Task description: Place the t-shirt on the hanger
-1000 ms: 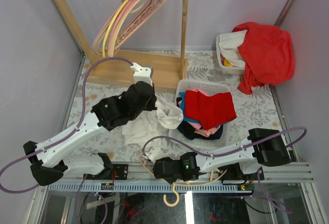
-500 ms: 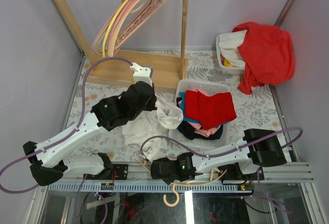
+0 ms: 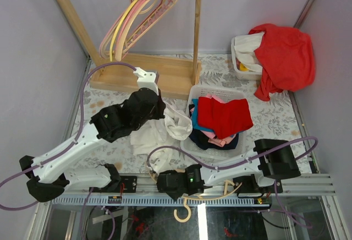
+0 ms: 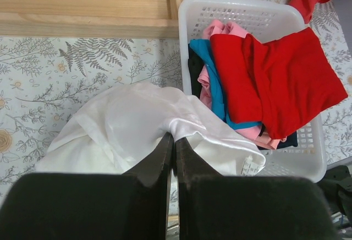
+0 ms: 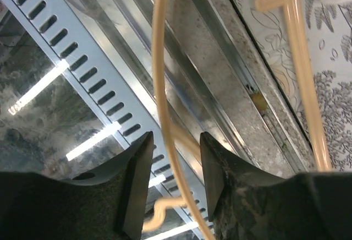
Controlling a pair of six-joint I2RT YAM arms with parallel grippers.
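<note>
White cotton, the t-shirt [image 4: 126,124] lay crumpled on the floral table [image 4: 33,64], one edge draped against the white basket [image 4: 236,4] of red and blue clothes. The left gripper [image 4: 174,137] was pinched tight on a fold of it. At the table's near edge the peach hanger [image 5: 158,75] lay over the slotted metal rail [image 5: 82,69]. The right gripper [image 5: 175,136] straddled its thin arm, jaws narrowly apart, seemingly not clamping.

Top view: even, diffuse light is coming from above, and shadows on the desk [image 3: 275,120] are falling soft and faint. Light strips are glaring off the glossy dark panel [image 3: 148,219].
Left wrist view: the t-shirt [image 4: 126,121] is nearly blowing out, and the left fingers [image 4: 160,160] are blurring near the lens.
Right wrist view: the right fingers [image 5: 135,185] are showing dark and out of focus.
</note>
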